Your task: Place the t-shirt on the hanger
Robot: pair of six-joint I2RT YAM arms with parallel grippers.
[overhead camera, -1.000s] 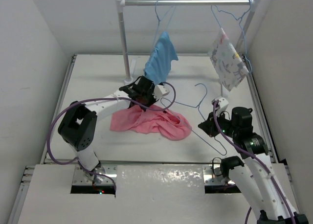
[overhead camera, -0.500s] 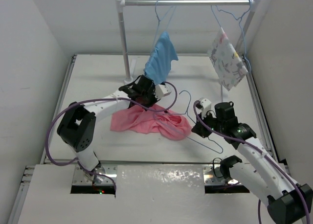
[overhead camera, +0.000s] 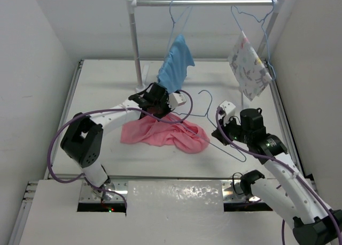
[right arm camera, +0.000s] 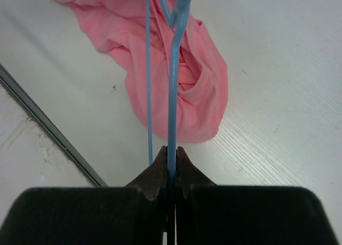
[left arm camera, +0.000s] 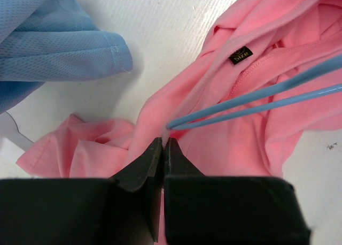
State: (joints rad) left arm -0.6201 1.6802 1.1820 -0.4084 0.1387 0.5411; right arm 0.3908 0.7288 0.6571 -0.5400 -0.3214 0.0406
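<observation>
Crumpled salmon-pink cotton t-shirt [overhead camera: 163, 134] on the white table [overhead camera: 107, 90], a fold pinched between the closed fingers of the left gripper [left arm camera: 163, 143]; the thin light-blue wire hanger [right arm camera: 172, 84], clamped in the right gripper [right arm camera: 171, 151], lies near its collar, seemingly ready for threading.

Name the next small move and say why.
Probably nudge the hanger toward the collar: the right gripper clamps its wire, and its corner lies on the t-shirt beside the left gripper, which pinches the pink fabric.
</observation>
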